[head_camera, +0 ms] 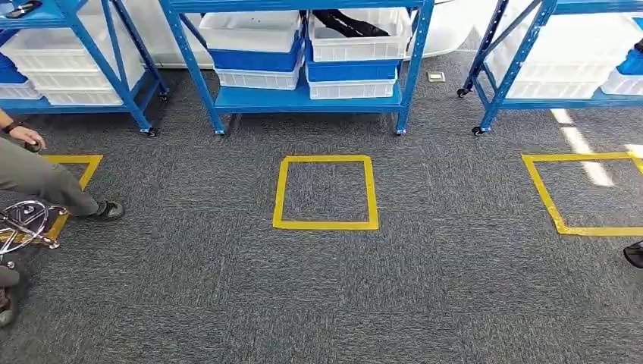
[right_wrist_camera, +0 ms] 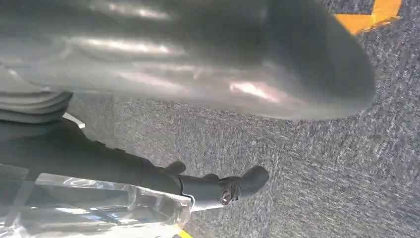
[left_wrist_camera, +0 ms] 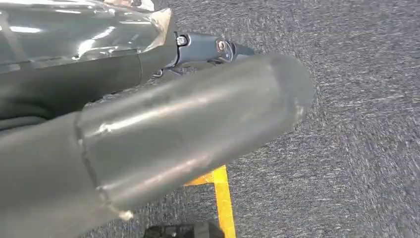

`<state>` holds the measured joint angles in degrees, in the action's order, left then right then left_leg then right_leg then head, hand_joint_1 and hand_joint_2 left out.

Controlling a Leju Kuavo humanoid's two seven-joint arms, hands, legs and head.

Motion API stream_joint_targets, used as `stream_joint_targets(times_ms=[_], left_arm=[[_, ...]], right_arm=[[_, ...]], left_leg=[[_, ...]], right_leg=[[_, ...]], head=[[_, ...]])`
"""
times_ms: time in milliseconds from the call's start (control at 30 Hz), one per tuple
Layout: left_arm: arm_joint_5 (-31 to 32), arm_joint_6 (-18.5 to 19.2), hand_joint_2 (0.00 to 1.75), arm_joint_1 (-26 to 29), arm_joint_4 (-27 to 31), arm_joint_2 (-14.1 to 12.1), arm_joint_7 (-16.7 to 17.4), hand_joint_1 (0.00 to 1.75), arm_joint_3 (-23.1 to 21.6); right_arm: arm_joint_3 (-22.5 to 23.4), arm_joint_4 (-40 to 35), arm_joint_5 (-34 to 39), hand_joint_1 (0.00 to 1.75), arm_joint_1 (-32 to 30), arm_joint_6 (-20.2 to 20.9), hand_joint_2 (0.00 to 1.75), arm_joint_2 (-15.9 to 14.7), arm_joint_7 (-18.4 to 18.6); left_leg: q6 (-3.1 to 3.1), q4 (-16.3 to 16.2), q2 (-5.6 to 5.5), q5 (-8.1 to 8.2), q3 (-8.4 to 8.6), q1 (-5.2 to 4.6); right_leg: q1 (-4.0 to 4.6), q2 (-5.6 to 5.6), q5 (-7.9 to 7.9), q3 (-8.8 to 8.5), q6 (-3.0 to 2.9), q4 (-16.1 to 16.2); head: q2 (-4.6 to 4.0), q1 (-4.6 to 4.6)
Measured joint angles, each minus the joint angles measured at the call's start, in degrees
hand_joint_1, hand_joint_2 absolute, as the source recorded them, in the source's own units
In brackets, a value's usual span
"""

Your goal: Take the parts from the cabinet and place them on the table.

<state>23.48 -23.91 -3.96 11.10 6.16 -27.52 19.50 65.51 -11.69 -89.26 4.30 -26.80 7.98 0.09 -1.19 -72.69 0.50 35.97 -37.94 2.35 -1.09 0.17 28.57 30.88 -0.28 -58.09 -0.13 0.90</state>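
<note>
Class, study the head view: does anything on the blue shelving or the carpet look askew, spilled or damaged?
Nothing stands out. The white and blue bins sit stacked on the blue shelving, and the yellow tape square lies flat on the grey carpet.

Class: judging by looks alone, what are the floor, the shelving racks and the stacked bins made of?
Floor: grey carpet, by its speckled woven texture. Shelving racks: probably blue-painted metal, with thin rigid uprights on castors. Bins: likely moulded plastic, white and blue, ribbed sides.
</note>
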Motion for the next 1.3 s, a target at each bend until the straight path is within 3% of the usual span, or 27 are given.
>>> stream_joint_targets(times_ms=[67,133,167,200,233,267,333,367,400,467,533,600,700,733,767,800,833,900,933,1033,1067,1133,1167,1200,1233,1267,1300], left_arm=[[0.0,-0.18,0.0,0.16,0.0,0.0,0.0,0.0,0.02],[0.0,-0.24,0.0,0.18,0.0,0.0,0.0,0.0,0.04],[0.0,-0.28,0.0,0.16,0.0,0.0,-0.02,0.0,0.04],[0.0,-0.33,0.0,0.14,0.0,-0.09,-0.04,0.0,0.07],[0.02,-0.4,0.0,0.1,-0.02,-0.59,-0.15,0.0,0.09],[0.0,-0.59,0.0,0.02,0.04,-0.51,-0.26,0.0,0.11],[-0.07,-0.7,0.0,0.18,0.04,-0.46,-0.28,0.0,0.22],[-0.07,-0.68,0.0,0.23,0.04,-0.35,-0.28,0.0,0.28],[-0.07,-0.68,0.0,0.37,0.04,-0.22,-0.37,0.0,0.39],[0.11,-0.53,0.0,0.28,0.04,-0.09,-0.52,0.0,0.5],[0.33,-0.24,0.0,0.34,0.02,0.22,-0.52,0.0,0.5],[0.54,-0.16,0.0,0.41,0.0,0.39,-0.44,0.0,0.5],[0.76,-0.18,0.0,0.39,0.0,0.39,-0.39,0.0,0.52],[0.76,-0.2,0.0,0.38,0.0,0.15,-0.35,0.0,0.55],[0.76,-0.26,0.0,0.37,0.02,0.15,-0.35,0.0,0.52],[0.76,-0.29,0.0,0.45,0.0,0.15,-0.37,0.0,0.52],[0.76,-0.35,0.0,0.49,0.0,0.2,-0.39,0.0,0.52],[0.74,-0.53,0.0,0.47,0.0,0.2,-0.41,0.0,0.55],[0.72,-0.57,0.0,0.36,0.0,0.2,-0.41,0.0,0.55],[0.48,-0.85,0.0,0.52,0.0,0.22,-0.33,0.0,0.59],[0.33,-0.9,0.0,0.69,0.0,0.22,-0.3,0.0,0.59],[-0.07,-1.25,0.0,0.98,0.0,0.33,-0.3,0.0,0.68],[-0.07,-1.42,0.0,1.01,0.0,0.39,-0.3,0.0,0.77],[-0.09,-1.55,0.0,0.99,0.0,0.4,-0.3,0.0,0.89],[-0.11,-1.62,0.0,0.99,0.0,-0.16,-0.26,0.0,1.09],[-0.09,-1.64,0.0,0.95,-0.02,0.31,-0.33,0.0,1.11],[-0.11,-1.82,0.0,0.91,0.07,0.08,-0.3,0.0,1.14]], right_arm=[[0.0,0.0,0.0,0.0,-0.12,0.0,0.0,0.0,-0.02],[-0.05,0.0,0.0,0.0,-0.03,0.0,0.0,0.0,-0.07],[-0.09,0.0,-0.07,0.0,0.03,0.0,0.0,0.0,-0.09],[-0.13,0.02,-0.09,0.0,-0.02,0.0,0.0,0.09,-0.09],[-0.15,0.24,-0.13,0.0,0.08,0.0,0.0,0.81,-0.09],[-0.18,0.2,-0.15,0.0,0.09,0.02,0.0,0.48,-0.09],[-0.22,0.37,-0.15,0.0,-0.11,0.13,0.0,0.75,-0.09],[-0.22,0.31,-0.15,0.0,-0.08,0.13,0.0,0.45,-0.09],[-0.22,0.37,-0.13,0.0,-0.06,0.11,0.0,0.5,-0.04],[-0.22,0.37,0.15,0.0,0.23,0.11,0.0,0.31,-0.04],[-0.2,0.37,0.46,0.0,0.15,0.11,0.0,0.07,-0.04],[-0.18,0.37,0.85,0.0,-0.21,0.04,0.0,-0.15,-0.04],[-0.13,0.37,0.81,0.0,-0.45,0.0,0.0,-0.29,-0.09],[-0.13,0.5,0.79,0.0,-0.55,0.0,0.0,0.11,-0.11],[-0.15,0.5,0.7,0.0,-0.35,0.0,0.0,0.02,-0.11],[-0.15,0.5,0.63,0.0,-0.45,0.0,0.0,-0.02,-0.11],[-0.15,0.5,0.61,0.0,-0.51,-0.02,0.0,0.0,-0.09],[-0.15,0.5,0.52,0.0,-0.56,-0.02,0.0,0.02,0.0],[-0.15,0.5,0.41,0.0,-0.48,-0.02,0.0,0.02,0.0],[-0.2,0.5,-0.09,0.0,-0.37,-0.02,0.0,0.02,0.0],[-0.22,0.5,-0.13,0.0,-0.37,-0.02,0.0,0.02,0.0],[-0.29,0.5,-0.24,0.0,-0.48,-0.02,0.0,0.0,0.0],[-0.42,0.5,-0.24,0.0,-0.46,-0.02,0.0,-0.02,0.0],[-0.61,0.5,-0.26,0.0,-0.42,-0.02,0.0,0.0,0.0],[-0.77,0.72,-0.26,0.0,-0.53,0.11,0.0,0.81,-0.02],[-0.81,0.57,-0.26,0.0,-0.33,0.09,0.0,0.35,-0.02],[-0.96,0.64,-0.26,0.0,-0.11,0.22,0.0,0.73,-0.04]], left_leg=[[0.86,-3.07,-0.05,-0.97,-2.87,-0.5],[2.56,3.7,-0.17,-6.3,-0.71,-1.33],[3.9,8.75,-0.45,-9.23,1.31,-1.97],[5.22,12.04,-0.83,-10.69,2.61,-2.73],[6.44,13.18,-0.12,-9.59,3.44,-3.13],[6.15,13.69,0.02,-9.39,3.61,-3.84],[6.45,15.36,0.0,-9.35,4.37,-4.33],[6.4,15.99,-0.36,-9.57,5.36,-3.48],[5.59,16.69,-0.1,-9.74,6.7,-3.15],[5.32,16.68,-0.07,-9.51,7.08,-2.56],[4.81,16.63,-0.08,-9.08,7.27,-2.29],[4.02,16.6,-0.21,-8.46,8.04,-1.68],[2.27,16.36,-0.28,-7.01,9.63,-0.69],[1.69,15.83,-0.2,-6.38,10.03,-0.79],[1.18,15.77,-0.11,-5.89,9.85,-1.1],[0.96,15.8,0.2,-5.51,10.08,-1.05],[0.77,15.69,0.17,-5.64,10.68,-0.89],[0.51,14.41,0.2,-5.46,10.26,-0.49],[0.39,11.42,0.13,-4.65,8.6,-0.45],[0.03,-1.32,0.0,0.7,0.02,-0.61],[0.26,-2.79,-0.01,0.62,-1.79,-0.78],[1.82,1.53,-0.07,-3.86,-1.53,-1.54],[3.3,6.28,-0.12,-7.43,-0.03,-2.32],[5.42,11.08,-0.24,-10.77,1.56,-3.48],[7.57,11.21,-0.37,-10.51,1.62,-4.02],[7.92,12.22,-0.66,-9.81,1.89,-3.96],[7.5,13.26,-0.66,-10.19,2.74,-4.72]], right_leg=[[0.76,0.21,0.45,-0.6,-0.61,0.0],[1.49,0.59,0.95,-1.45,-0.96,0.01],[1.76,0.69,1.25,-1.9,-1.14,0.05],[1.52,0.79,1.42,-1.77,-1.26,0.17],[2.36,0.91,1.93,-1.67,-0.79,0.24],[1.0,0.88,2.07,-1.83,-0.58,0.47],[1.46,0.56,1.1,-3.03,0.45,-0.26],[1.9,0.6,1.26,-3.51,0.47,-0.38],[1.47,0.34,2.67,-3.04,0.54,-1.63],[1.35,0.36,5.88,0.74,0.25,-8.38],[0.85,0.35,8.59,5.81,0.9,-15.98],[0.14,0.3,6.48,6.81,2.29,-14.6],[-1.32,-0.4,-1.99,2.24,5.68,-0.53],[-0.64,-0.98,0.16,2.87,4.63,-0.79],[-0.28,-1.35,0.05,2.8,2.97,-1.14],[-0.59,-1.16,-0.82,2.13,2.0,-1.33],[-0.54,-1.1,-0.68,2.28,1.31,-1.45],[-0.58,-0.73,-0.57,1.3,0.86,-1.27],[-0.53,-0.67,-0.42,1.16,0.66,-1.27],[0.29,-0.22,0.25,0.89,-0.3,-1.28],[0.68,-0.06,0.48,0.6,-0.6,-1.28],[1.59,0.25,1.08,-0.3,-1.02,-1.22],[2.14,0.32,1.35,-0.89,-1.16,-1.14],[2.43,0.36,1.67,-1.37,-1.34,-0.95],[2.15,0.39,1.9,-1.57,-1.27,-0.78],[1.75,0.69,2.1,-1.33,-1.14,-0.25],[1.55,0.47,2.17,-1.77,-0.66,-0.24]], head=[[0.0,-0.04],[0.0,-0.02],[0.0,0.0],[0.0,-0.04],[0.0,-1.01],[0.0,-0.55],[0.0,-0.11],[0.0,-0.13],[0.0,0.0],[0.0,-0.33],[0.0,-0.31],[0.0,-0.29],[0.0,-0.39],[0.0,-0.93],[0.0,-0.98],[0.0,-0.39],[0.0,-0.17],[0.0,-0.02],[0.0,0.07],[0.0,0.22],[0.0,0.22],[0.0,0.22],[0.0,0.24],[0.0,0.24],[0.0,-0.72],[0.0,-1.38],[0.0,-1.15]])
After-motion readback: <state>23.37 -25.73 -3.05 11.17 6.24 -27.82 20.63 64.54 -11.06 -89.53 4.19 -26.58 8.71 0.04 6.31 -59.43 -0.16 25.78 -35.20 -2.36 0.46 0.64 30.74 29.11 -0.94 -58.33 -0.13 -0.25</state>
